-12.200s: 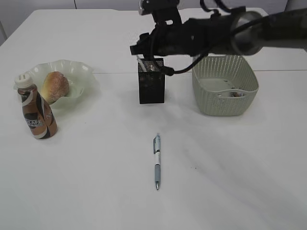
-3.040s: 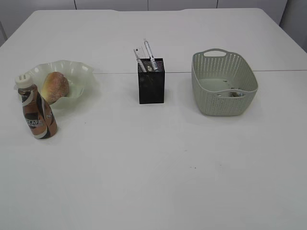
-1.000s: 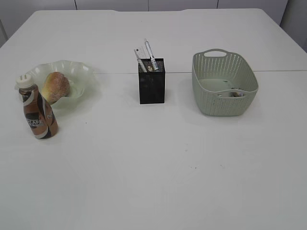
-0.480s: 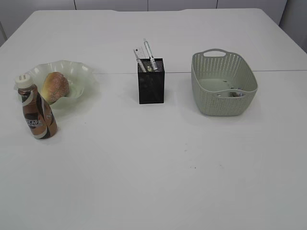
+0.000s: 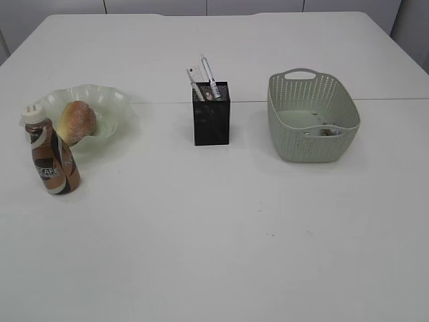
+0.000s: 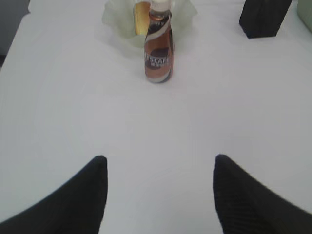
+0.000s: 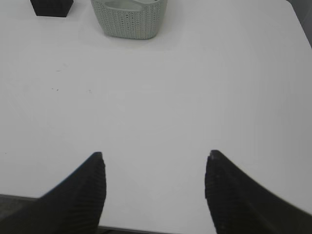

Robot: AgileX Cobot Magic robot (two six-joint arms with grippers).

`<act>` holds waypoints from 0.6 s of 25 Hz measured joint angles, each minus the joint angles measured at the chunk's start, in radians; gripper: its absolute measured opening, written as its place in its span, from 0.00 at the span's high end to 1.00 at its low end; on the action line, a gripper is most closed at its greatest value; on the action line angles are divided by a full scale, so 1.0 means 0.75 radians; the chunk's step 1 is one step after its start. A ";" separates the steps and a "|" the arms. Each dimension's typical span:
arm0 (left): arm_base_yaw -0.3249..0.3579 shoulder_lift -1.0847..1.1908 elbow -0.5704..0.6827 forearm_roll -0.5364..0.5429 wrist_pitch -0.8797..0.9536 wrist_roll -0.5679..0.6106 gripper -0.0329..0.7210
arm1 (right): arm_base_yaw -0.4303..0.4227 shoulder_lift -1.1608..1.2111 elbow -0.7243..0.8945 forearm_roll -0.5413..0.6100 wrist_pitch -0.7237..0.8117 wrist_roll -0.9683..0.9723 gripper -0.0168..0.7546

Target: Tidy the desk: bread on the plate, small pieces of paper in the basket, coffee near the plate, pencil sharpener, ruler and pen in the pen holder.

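Both sets of fingers are spread wide and hold nothing. From the left wrist, the left fingers (image 6: 158,168) hang over the bare white bench (image 6: 73,97), with the coffee bottle (image 6: 158,53) ahead. From the right wrist, the right fingers (image 7: 153,165) face the basket (image 7: 129,19). From outside, the bread (image 5: 77,121) lies on the plate (image 5: 110,100), the coffee stands just beside it, and pens (image 5: 209,75) stick out of the black holder (image 5: 211,121).
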 joint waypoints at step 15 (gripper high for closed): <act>0.000 -0.052 0.003 -0.004 0.015 0.000 0.30 | 0.000 0.000 0.000 0.000 -0.003 0.000 0.37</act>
